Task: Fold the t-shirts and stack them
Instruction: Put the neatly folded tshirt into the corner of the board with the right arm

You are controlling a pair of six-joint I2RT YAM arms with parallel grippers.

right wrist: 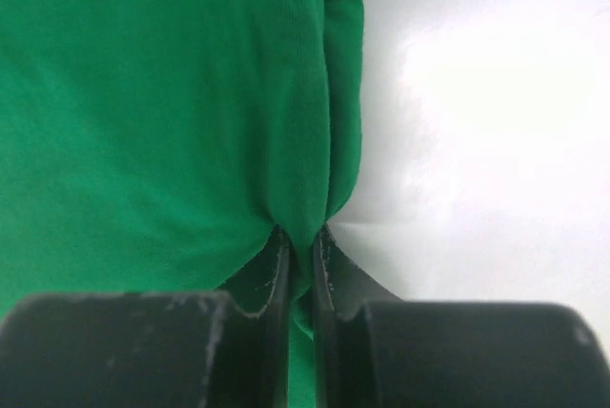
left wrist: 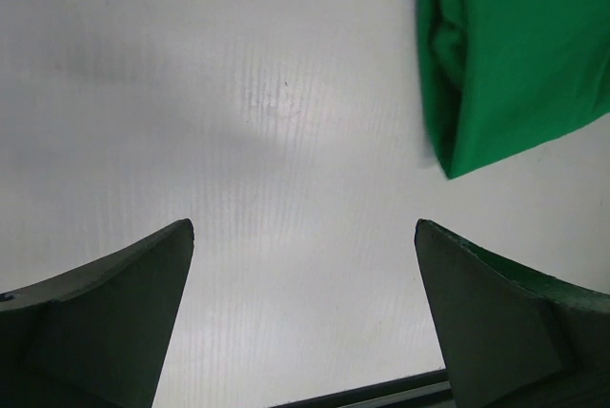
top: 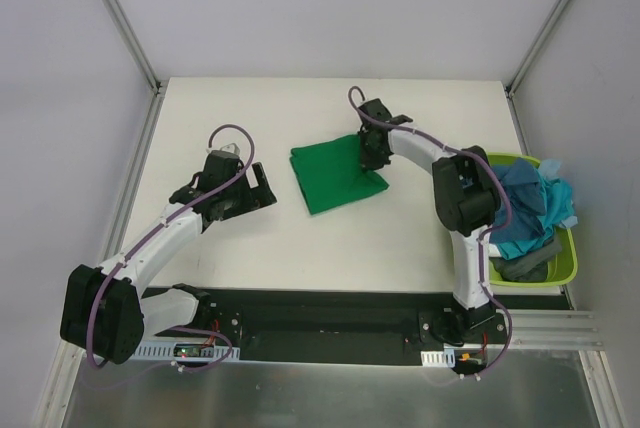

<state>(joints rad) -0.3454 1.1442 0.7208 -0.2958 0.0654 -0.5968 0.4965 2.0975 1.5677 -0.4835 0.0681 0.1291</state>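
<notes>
Right gripper: black jaws clamped on a fold at the right edge of the plain bright green cloth t-shirt. That shirt lies folded into a neat packet at the middle of the white table. Left gripper: jaws wide apart, empty, near the shirt's left side. Teal and turquoise cloth shirts lie heaped in the lime-green plastic basket at far right. Judged step: moving the folded green shirt. The next move calls for dragging the whole shirt to the back right without unfolding it
</notes>
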